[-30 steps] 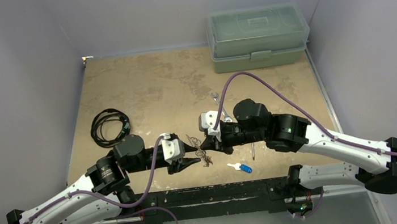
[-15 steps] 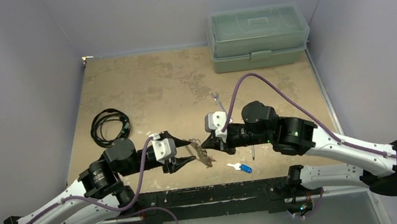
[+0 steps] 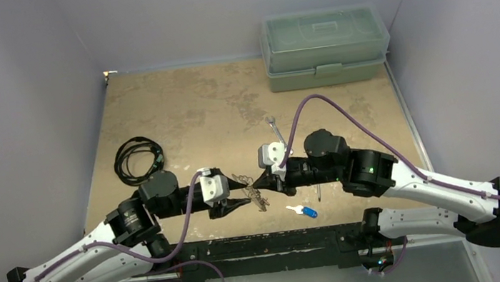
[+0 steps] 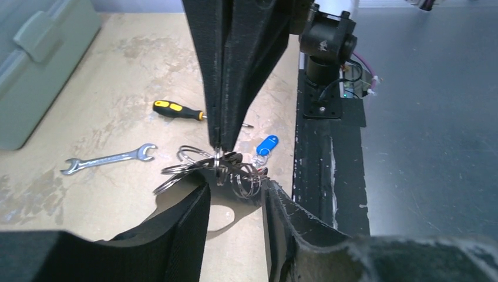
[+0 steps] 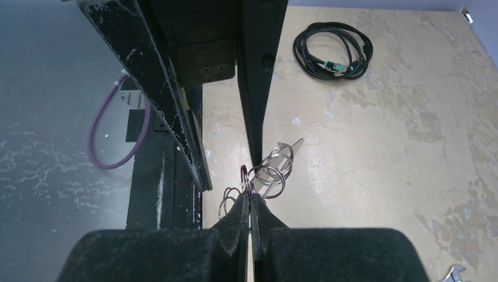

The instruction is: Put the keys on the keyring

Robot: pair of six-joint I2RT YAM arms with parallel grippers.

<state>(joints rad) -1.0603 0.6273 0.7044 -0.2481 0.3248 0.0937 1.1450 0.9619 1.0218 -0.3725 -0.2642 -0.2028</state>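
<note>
The right gripper (image 5: 249,202) has its fingers pinched tight on the keyring (image 5: 271,170), a bunch of thin metal rings near the front edge of the table (image 3: 179,114). The left gripper (image 4: 235,185) has its fingers partly open, one on each side of the rings; it is hard to tell if they touch. A key with a blue head (image 3: 308,212) lies on the table close by, apart from the rings. A screwdriver (image 4: 176,110) and a wrench (image 4: 108,158) lie farther back. A black cable (image 3: 138,159) is off to the left, and a green box (image 3: 325,45) sits at the back. Since half a second ago the left gripper has slid a little closer to the rings, and the blue key has not moved
</note>
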